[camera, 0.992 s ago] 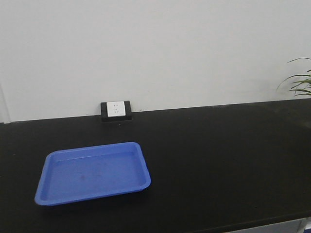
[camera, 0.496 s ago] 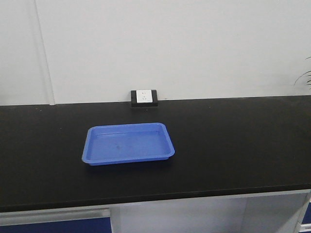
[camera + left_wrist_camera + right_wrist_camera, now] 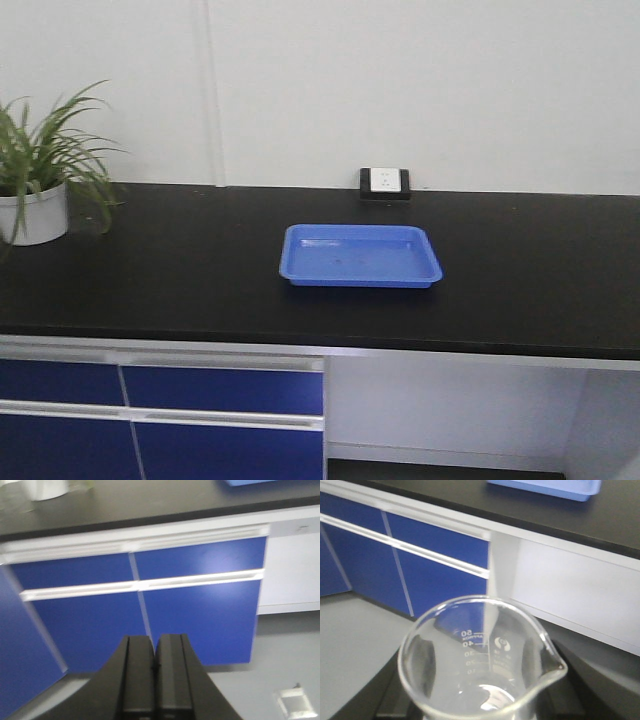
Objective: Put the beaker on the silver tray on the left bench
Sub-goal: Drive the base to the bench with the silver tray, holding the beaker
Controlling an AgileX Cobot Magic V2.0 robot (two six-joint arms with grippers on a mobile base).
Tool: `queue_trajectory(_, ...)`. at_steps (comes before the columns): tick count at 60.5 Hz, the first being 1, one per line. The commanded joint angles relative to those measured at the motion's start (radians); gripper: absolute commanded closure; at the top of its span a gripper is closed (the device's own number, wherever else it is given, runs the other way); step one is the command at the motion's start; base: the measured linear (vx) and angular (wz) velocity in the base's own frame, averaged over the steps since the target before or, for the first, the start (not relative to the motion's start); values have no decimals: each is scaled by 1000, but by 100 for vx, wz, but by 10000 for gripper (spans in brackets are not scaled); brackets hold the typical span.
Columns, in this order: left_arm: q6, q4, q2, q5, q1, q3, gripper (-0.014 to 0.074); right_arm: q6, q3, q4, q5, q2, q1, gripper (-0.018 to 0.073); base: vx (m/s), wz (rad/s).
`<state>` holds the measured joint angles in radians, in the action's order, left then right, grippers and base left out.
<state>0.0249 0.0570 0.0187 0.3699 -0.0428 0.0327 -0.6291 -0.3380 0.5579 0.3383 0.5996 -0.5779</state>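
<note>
The small clear glass beaker [image 3: 481, 672] stands upright, clamped between the fingers of the right gripper [image 3: 480, 700], its spout pointing right. The black left gripper [image 3: 155, 652] has its fingers pressed together.

The left gripper [image 3: 154, 644] has two flat, matte black fingers [image 3: 137, 680], seemingly square-tipped through the blur.

Clear glass beaker [image 3: 482, 665] upright, off the worktop [image 3: 180, 270].
Small, empty, pour spout to the right, white graduations on its wall; the matte black worktop tops blue cabinet fronts [image 3: 220, 390] with silver trim.
</note>
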Motion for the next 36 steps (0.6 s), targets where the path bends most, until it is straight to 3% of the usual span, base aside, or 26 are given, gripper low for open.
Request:
queue_trajectory(1,-2,-3,7,-75,-7,20,595,2,-33,23,-62,-2,3,571,-31,50)
queue_trajectory(36,-2,-3,7,-75,-7,20,595,2,-33,23,-62,-2,3,571,-26,64)
